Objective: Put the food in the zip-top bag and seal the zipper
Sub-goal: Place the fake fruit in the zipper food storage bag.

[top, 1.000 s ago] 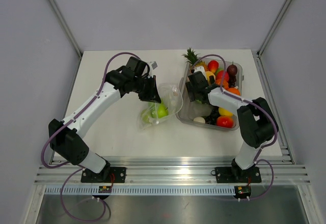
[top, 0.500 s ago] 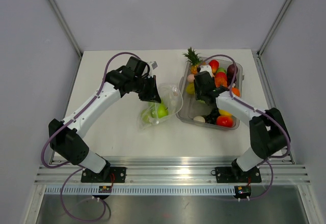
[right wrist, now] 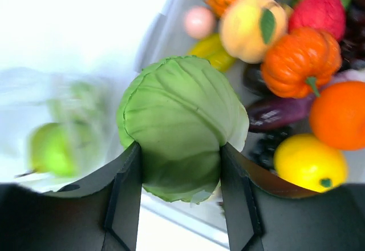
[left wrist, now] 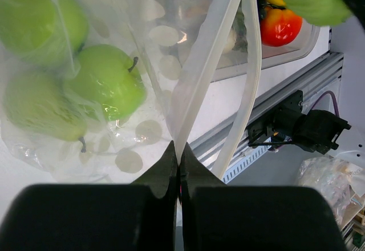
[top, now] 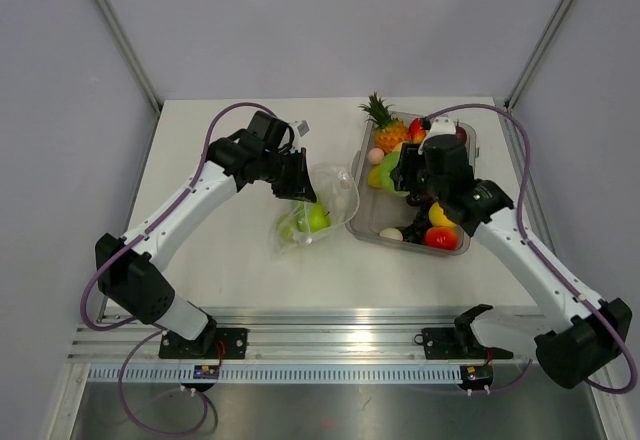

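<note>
The clear zip-top bag point(top: 322, 208) lies left of the tray with green apples point(top: 316, 219) inside; they also show in the left wrist view point(left wrist: 107, 82). My left gripper point(top: 297, 186) is shut on the bag's mouth edge point(left wrist: 199, 85), holding it up and open; the zipper strip point(left wrist: 246, 85) runs beside it. My right gripper point(top: 398, 172) is shut on a pale green cabbage point(right wrist: 181, 124), lifted above the tray's left part. The rest of the food lies in the tray point(top: 360, 222): pineapple point(top: 384, 126), orange pumpkin point(right wrist: 298, 61), lemon point(right wrist: 311, 162), red piece point(top: 441, 239).
The rigid clear tray sits at the right of the white table point(top: 210, 250). Metal frame posts rise at the back corners. An aluminium rail point(top: 330, 340) runs along the near edge by the arm bases.
My right arm has lifted the cabbage out of the tray and swung its elbow out to the right. The left gripper and the bag have stayed still.
</note>
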`<state>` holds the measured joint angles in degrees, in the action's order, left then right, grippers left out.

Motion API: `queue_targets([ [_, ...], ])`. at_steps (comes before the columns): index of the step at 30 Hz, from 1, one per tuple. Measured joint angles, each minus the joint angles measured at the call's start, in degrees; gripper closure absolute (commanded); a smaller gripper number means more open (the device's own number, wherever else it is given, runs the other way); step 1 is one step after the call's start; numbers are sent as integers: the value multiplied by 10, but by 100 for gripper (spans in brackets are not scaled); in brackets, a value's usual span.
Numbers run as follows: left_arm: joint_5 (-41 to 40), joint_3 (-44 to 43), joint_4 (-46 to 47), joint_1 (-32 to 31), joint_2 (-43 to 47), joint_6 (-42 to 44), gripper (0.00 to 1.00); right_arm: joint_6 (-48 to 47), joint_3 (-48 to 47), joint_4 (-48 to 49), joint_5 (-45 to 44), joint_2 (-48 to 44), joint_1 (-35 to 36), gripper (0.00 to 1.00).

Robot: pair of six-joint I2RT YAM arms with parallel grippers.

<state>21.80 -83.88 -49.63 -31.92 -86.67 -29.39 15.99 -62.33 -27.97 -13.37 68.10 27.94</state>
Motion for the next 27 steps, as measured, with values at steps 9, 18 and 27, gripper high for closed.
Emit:
queue_targets([
  [9,-9,0,-2,0,0,0,100,73,-80,2,82,-54,91,57],
  [18,-10,0,-5,0,4,0,100,119,-72,33,94,49,151,56],
  [27,-10,0,-15,0,30,0,100,132,-87,32,91,155,151,9],
])
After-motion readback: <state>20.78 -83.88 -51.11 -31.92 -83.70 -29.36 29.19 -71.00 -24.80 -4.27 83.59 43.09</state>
